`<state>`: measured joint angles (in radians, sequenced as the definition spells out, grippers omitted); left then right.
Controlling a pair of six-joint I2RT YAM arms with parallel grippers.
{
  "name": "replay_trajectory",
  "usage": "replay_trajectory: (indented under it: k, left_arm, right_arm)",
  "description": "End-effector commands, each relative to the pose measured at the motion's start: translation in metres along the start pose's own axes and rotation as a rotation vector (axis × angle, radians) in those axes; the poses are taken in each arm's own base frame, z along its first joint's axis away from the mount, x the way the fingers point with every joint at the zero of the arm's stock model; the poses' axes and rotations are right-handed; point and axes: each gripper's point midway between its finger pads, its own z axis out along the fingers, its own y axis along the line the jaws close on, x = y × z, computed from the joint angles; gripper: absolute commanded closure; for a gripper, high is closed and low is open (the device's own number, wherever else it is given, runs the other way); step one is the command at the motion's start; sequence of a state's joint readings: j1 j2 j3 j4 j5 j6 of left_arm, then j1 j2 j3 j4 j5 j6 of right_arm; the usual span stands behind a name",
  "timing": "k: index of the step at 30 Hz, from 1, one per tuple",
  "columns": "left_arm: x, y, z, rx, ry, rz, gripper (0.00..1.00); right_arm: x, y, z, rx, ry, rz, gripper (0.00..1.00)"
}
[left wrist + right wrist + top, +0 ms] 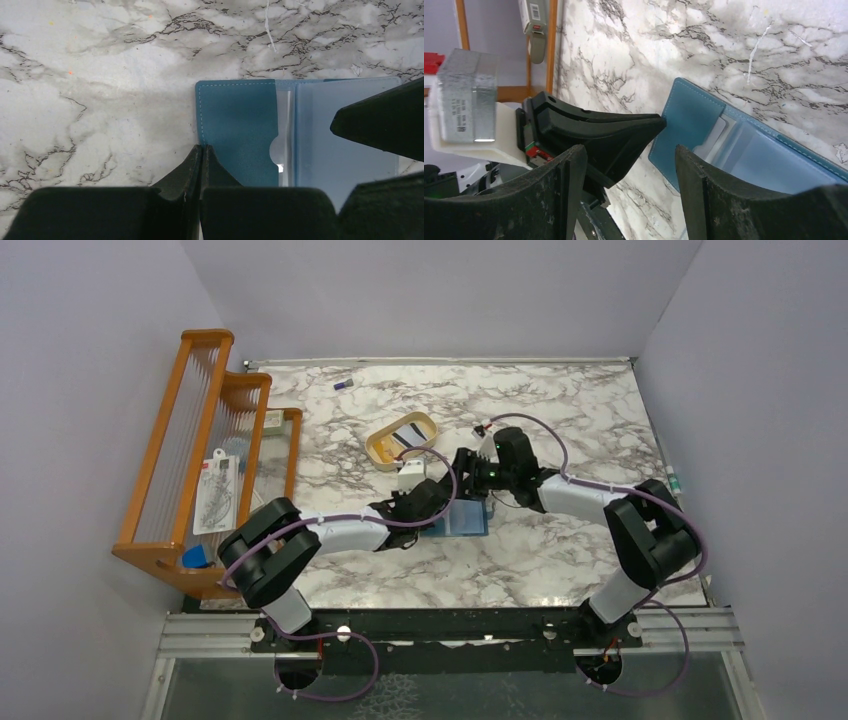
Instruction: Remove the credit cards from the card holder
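The teal-blue card holder point(463, 521) lies open on the marble table, and also shows in the left wrist view point(240, 125) and the right wrist view point(691, 120). A pale card point(285, 125) sits in its inner pocket, its edge showing in the right wrist view too point(714, 134). My left gripper point(202, 148) is shut, its tips at the holder's left edge with nothing visible between them. My right gripper point(629, 167) is open and empty, low over the holder's end, close to the left fingers. Other credit cards point(405, 437) lie in the tan oval tray point(378, 451).
A wooden rack point(190, 440) holding a packaged item stands along the left wall. A small purple object point(343, 385) lies near the back edge. Grey walls close in on three sides.
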<state>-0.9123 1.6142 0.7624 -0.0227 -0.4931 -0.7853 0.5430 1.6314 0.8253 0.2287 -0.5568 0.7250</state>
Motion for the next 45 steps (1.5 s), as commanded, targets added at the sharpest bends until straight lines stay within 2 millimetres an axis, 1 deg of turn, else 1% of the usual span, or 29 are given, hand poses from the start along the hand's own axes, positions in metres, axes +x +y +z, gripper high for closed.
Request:
replay_trajectory:
  k: [1, 4, 10, 17, 21, 24, 27, 32, 35, 38, 43, 45]
  left_arm:
    - [-0.005, 0.003, -0.006, 0.015, -0.002, -0.009, 1.00]
    - [-0.008, 0.004, -0.009, 0.017, -0.007, -0.012, 1.00]
    - [-0.002, 0.004, -0.006, 0.018, 0.010, -0.011, 1.00]
    - [-0.001, 0.003, -0.005, 0.021, 0.012, -0.015, 1.00]
    - [0.006, 0.005, -0.002, 0.018, 0.028, -0.020, 1.00]
    - [0.017, 0.009, 0.001, 0.008, 0.050, -0.022, 1.00]
    - [0.020, 0.009, 0.005, 0.011, 0.051, -0.032, 1.00]
    - [0.028, 0.012, 0.009, 0.011, 0.060, -0.037, 1.00]
    - [0.033, 0.014, 0.011, 0.007, 0.072, -0.038, 1.00]
    - [0.038, 0.015, 0.012, 0.012, 0.077, -0.046, 1.00]
    - [0.041, 0.015, 0.014, 0.019, 0.082, -0.053, 1.00]
    - [0.043, 0.016, 0.014, 0.019, 0.083, -0.056, 1.00]
  right_arm:
    - [0.019, -0.018, 0.005, 0.041, 0.082, 0.017, 0.30]
    - [0.031, -0.030, 0.005, 0.077, 0.108, 0.030, 0.30]
    - [0.043, -0.053, 0.008, 0.138, 0.124, 0.033, 0.30]
    - [0.055, -0.067, 0.019, 0.140, 0.143, 0.062, 0.30]
    - [0.067, -0.070, 0.028, 0.122, 0.169, 0.091, 0.31]
    - [0.076, -0.068, 0.034, 0.114, 0.188, 0.105, 0.30]
    - [0.085, -0.066, 0.035, 0.097, 0.211, 0.130, 0.30]
    - [0.087, -0.061, 0.031, 0.083, 0.212, 0.143, 0.30]
    - [0.082, -0.055, 0.028, 0.079, 0.202, 0.133, 0.30]
    - [0.075, -0.045, 0.028, 0.051, 0.197, 0.119, 0.30]
    - [0.067, -0.033, 0.034, 0.002, 0.211, 0.114, 0.30]
    - [0.063, -0.025, 0.037, -0.030, 0.213, 0.116, 0.30]
